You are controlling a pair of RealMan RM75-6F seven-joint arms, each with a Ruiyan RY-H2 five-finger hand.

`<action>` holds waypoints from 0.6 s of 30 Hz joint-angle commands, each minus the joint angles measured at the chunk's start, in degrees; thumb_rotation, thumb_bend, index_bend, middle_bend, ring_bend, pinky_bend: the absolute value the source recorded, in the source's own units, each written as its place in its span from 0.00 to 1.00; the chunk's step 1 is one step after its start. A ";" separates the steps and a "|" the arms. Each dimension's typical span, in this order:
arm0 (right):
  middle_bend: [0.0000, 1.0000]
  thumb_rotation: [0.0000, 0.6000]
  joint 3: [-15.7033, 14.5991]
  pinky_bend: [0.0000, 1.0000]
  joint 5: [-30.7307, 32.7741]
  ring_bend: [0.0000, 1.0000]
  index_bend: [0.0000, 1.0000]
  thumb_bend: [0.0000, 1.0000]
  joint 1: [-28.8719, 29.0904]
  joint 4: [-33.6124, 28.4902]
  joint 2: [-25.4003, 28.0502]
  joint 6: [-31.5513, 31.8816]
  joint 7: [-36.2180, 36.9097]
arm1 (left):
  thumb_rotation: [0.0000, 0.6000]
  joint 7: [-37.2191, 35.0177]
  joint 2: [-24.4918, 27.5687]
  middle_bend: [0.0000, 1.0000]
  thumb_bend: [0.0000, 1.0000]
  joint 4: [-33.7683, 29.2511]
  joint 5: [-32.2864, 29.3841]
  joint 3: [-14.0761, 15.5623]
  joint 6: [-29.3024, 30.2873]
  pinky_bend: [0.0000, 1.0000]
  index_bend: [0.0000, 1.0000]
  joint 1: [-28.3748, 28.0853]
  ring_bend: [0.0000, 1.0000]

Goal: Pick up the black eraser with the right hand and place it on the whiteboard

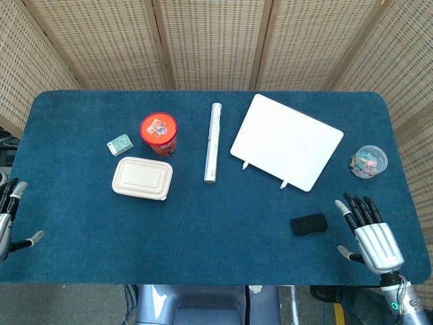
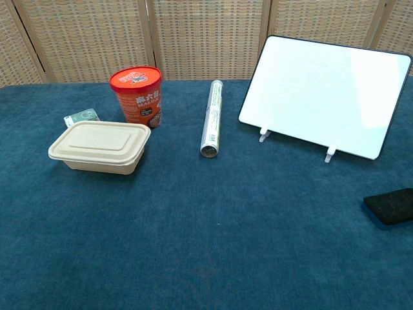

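The black eraser (image 1: 309, 224) lies flat on the blue table, near the front right; the chest view shows it cut off at the right edge (image 2: 392, 205). The whiteboard (image 1: 287, 140) stands tilted on two small white feet at its front edge, also seen in the chest view (image 2: 324, 93). My right hand (image 1: 371, 233) hovers just right of the eraser, fingers spread, holding nothing, a small gap from it. My left hand (image 1: 8, 215) is at the table's front left edge, fingers apart and empty. Neither hand shows in the chest view.
A foil roll (image 1: 212, 143) lies lengthwise at the centre. A beige lunch box (image 1: 142, 178), a red noodle cup (image 1: 159, 133) and a small green box (image 1: 120, 143) sit to the left. A clear tub of small items (image 1: 368, 162) stands at the right edge.
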 commanded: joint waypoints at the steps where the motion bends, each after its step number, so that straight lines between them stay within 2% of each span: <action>1: 0.00 1.00 0.12 0.00 -0.08 0.00 0.00 0.00 -0.16 0.10 -0.14 0.16 -0.59 | 1.00 -0.03 -0.02 0.00 0.00 0.03 0.10 0.01 0.12 0.00 0.00 0.06 0.00; 7: 0.00 1.00 0.74 0.00 -0.69 0.00 0.01 0.00 -0.20 0.92 -0.91 1.03 -1.36 | 1.00 -0.18 0.11 0.00 0.00 -0.05 0.05 0.00 0.06 0.00 0.00 0.10 0.00; 12: 0.00 1.00 3.66 0.00 -2.10 0.00 0.08 0.00 0.85 5.65 -3.90 4.68 2.11 | 1.00 -0.49 0.22 0.00 0.00 -0.21 0.11 0.02 0.12 0.00 0.00 0.18 0.00; 14: 0.01 1.00 3.83 0.00 -2.46 0.00 0.12 0.00 2.21 6.95 -4.41 3.21 5.18 | 1.00 -0.55 0.25 0.00 0.00 -0.24 0.06 0.04 0.02 0.00 0.00 0.18 0.00; 18: 0.14 1.00 2.86 0.09 -4.03 0.03 0.19 0.00 6.27 10.30 -4.67 -2.77 12.35 | 1.00 -0.31 0.21 0.00 0.00 -0.25 -0.36 -0.13 -0.37 0.00 0.00 0.00 0.00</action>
